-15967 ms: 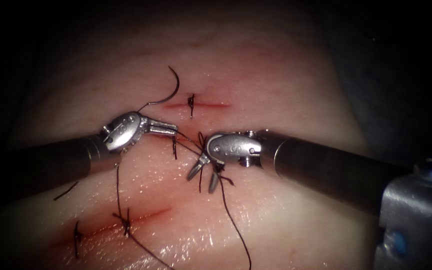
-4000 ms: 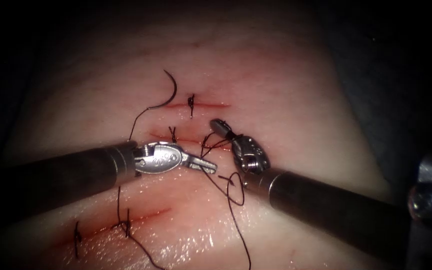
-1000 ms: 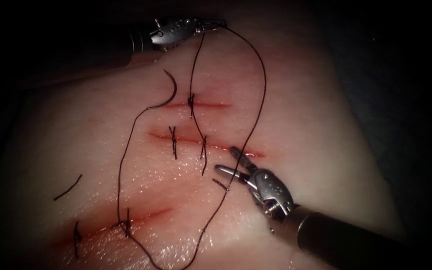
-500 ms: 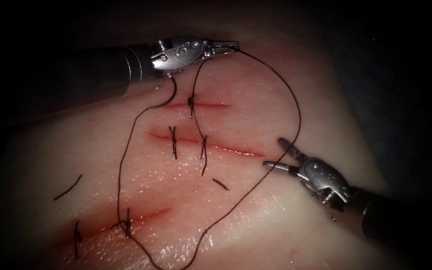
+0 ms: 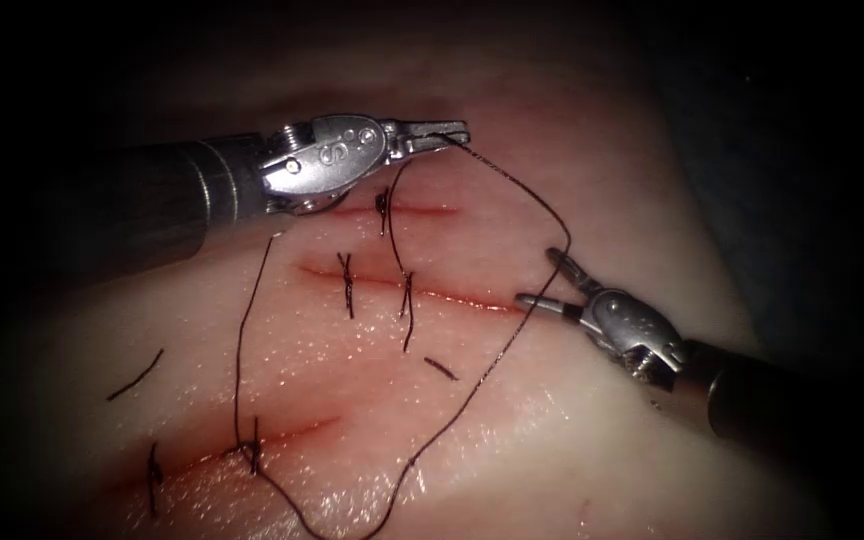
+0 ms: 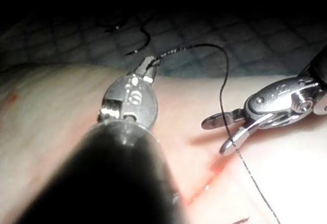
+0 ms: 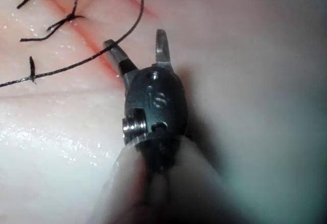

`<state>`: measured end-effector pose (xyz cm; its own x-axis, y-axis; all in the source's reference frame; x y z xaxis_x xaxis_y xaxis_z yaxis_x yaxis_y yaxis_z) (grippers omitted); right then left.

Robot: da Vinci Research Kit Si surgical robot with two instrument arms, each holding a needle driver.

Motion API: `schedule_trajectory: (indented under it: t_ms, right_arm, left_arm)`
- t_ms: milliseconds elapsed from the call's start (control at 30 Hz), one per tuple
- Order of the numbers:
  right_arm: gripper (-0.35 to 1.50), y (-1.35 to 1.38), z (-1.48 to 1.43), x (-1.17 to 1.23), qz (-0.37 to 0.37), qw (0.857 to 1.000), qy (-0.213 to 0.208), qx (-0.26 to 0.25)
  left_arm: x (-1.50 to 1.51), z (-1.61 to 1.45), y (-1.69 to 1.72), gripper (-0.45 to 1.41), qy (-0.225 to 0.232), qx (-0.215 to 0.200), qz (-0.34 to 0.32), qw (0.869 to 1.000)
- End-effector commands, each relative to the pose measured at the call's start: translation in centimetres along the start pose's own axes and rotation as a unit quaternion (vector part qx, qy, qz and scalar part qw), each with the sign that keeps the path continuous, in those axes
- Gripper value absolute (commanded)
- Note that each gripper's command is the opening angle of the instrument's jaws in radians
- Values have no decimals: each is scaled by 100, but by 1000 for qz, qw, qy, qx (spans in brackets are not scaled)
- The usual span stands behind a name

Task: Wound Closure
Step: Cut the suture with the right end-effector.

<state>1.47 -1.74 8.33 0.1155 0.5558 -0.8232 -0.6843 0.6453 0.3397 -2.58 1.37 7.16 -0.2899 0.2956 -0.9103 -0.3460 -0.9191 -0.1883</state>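
Thread (image 5: 512, 190) is the thing to watch. The left tool (image 5: 449, 132), above the uppermost cut, has its jaws closed on it at the very tip. From there one strand drops to a stitch (image 5: 407, 295) on the middle cut (image 5: 472, 298). The other arcs right, past the right tool (image 5: 536, 277) at that cut's right end. It then sweeps low over the tissue (image 5: 552, 420) and climbs back to pass under the left tool's wrist.

The right tool's jaws stand wide apart and grip nothing. In the left wrist view the thread (image 6: 222, 81) crosses the right tool (image 6: 214, 137) right at its gaping jaws.

Neither tool holds the needle. It probably lies on the tissue beneath the left tool's wrist, where the strand leads, though the tool hides that spot.

The main risk, as I judge it, is that the right tool closes on the long strand (it is the one that can cut) and severs it away from the stitch. Any pull by the left tool would load the stitch, which could loosen it or tear the cut's edge. The slack loop could also snag on the lower stitches, and the left tool could knock whatever lies under its wrist.
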Motion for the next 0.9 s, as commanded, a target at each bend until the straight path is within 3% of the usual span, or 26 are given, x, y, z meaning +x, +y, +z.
schedule_trajectory:
  t_ms: [33, 200, 233, 433, 500, 667, 733, 833, 900]
  right_arm:
    - [108, 1, 12, -3, -7, 1000, 3, 8]
    - [110, 2, 19, -1, -44, 997, 21, 61]
    - [111, -1, 22, 1, -55, 995, 28, 82]
    - [115, -27, 36, 9, -75, 987, 39, 138]
    - [78, -37, 44, 13, -82, 983, 48, 157]
    - [69, -35, 63, 15, -86, 981, 44, 171]
    - [73, -31, 71, 10, -101, 978, 35, 177]
    - [111, -31, 78, 5, -112, 979, 29, 169]
    - [116, -38, 81, 5, -116, 979, 27, 166]
  left_arm:
    - [3, 1, -2, -45, 6, -3, -1, 1000]
    - [13, -26, 6, -45, 35, -30, 0, 999]
    - [13, -37, 7, -45, 53, -44, 2, 998]
    - [4, -69, 5, -45, 62, -99, 2, 993]
    - [-4, -85, 7, -45, 80, -126, -13, 989]
    - [-9, -106, 11, -45, 104, -158, -28, 982]
    - [-7, -109, 14, -45, 112, -183, -24, 976]
    - [-7, -109, 16, -45, 122, -218, -20, 968]
    - [-7, -108, 16, -45, 126, -228, -19, 965]
